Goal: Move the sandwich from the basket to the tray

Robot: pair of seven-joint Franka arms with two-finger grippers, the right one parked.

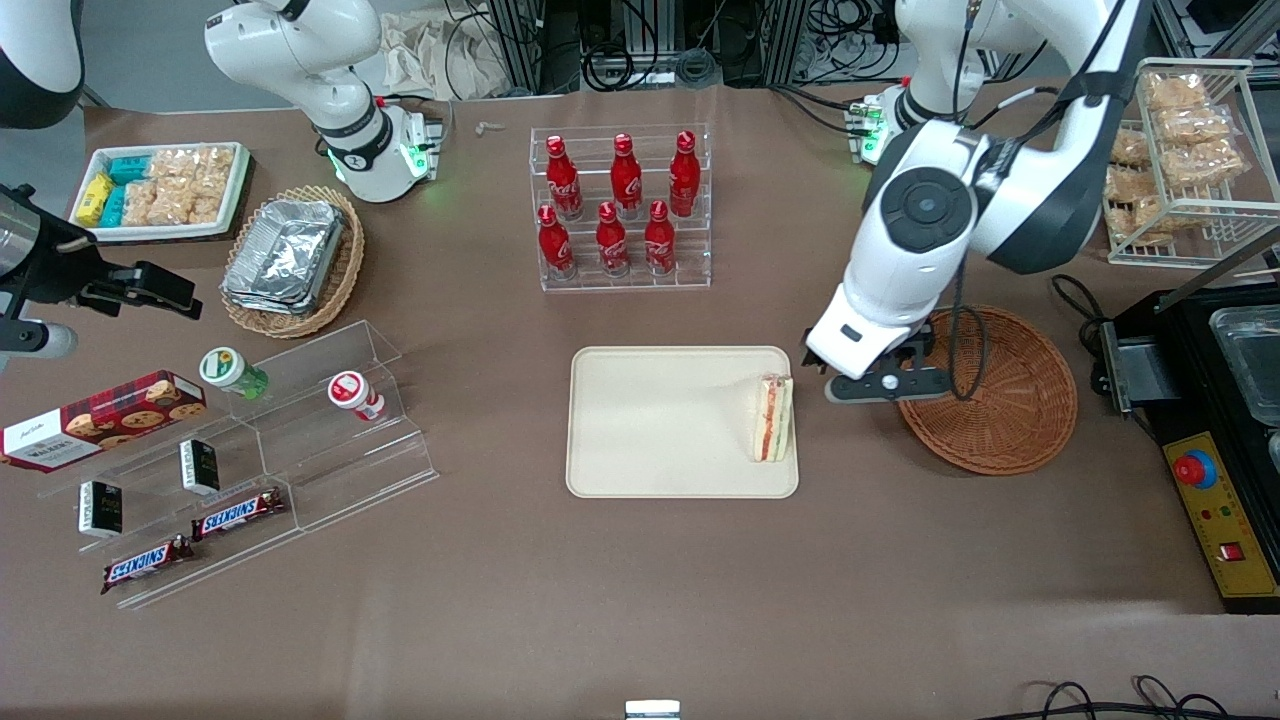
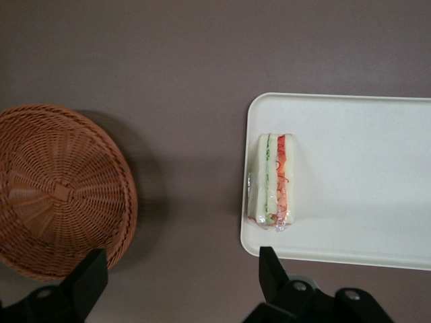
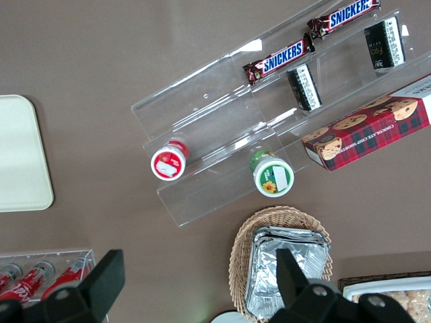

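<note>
Cream-beige and low-rimmed, the tray [image 1: 660, 420] is carrying the sandwich [image 1: 773, 418], one wrapped triangular wedge lying just inside the short rim nearest the working arm, its red, orange and green layers facing up in the wrist view [image 2: 273, 178]. One claw [image 1: 880, 385] is hanging above the strip of brown worktop [image 1: 600, 600] between tray and reddish-brown wicker basket [image 1: 1000, 400], fingers spread apart and gripping nothing; the basket is showing no food in either view. By these pictures the transfer is looking all but complete. Doing the remaining step well probably means lifting straight up and away, keeping the fingers wide so neither one is clipping the wedge or the tray rim, since the sandwich is sitting so close to that edge. Counted across the worktop: one sandwich, one tray, one reddish basket, six red cola bottles [image 1: 620, 205] in a clear rack, two Snickers bars [image 1: 195, 540] on an acrylic stand.
</note>
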